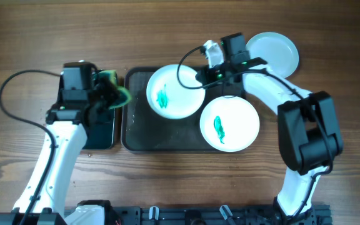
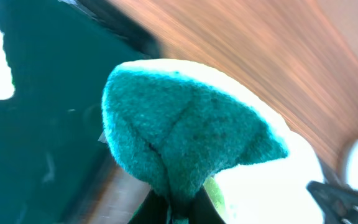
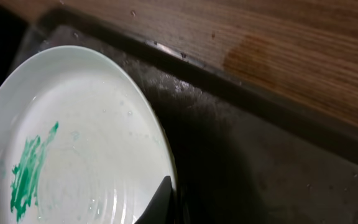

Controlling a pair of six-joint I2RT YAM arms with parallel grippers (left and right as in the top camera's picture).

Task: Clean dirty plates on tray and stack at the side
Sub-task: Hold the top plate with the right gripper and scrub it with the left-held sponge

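The dark tray (image 1: pixel 139 140) holds two dirty plates. One plate (image 1: pixel 174 92) with a green smear lies at the tray's upper left; it also shows in the right wrist view (image 3: pixel 86 143). The other smeared plate (image 1: pixel 230 123) lies at the tray's lower right. A plain white plate (image 1: pixel 274 51) lies on the table at the upper right, off the tray. My right gripper (image 1: pixel 206 76) is shut on the right rim of the upper-left plate (image 3: pixel 166 193). My left gripper (image 1: pixel 108 95) is shut on a green sponge (image 2: pixel 185 134) and holds it over the gap left of the tray.
A narrow black tray (image 1: pixel 102 128) lies under my left arm, left of the big tray. The wooden table (image 1: pixel 30 37) extends all round. The big tray's far rim (image 3: pixel 272 106) shows in the right wrist view.
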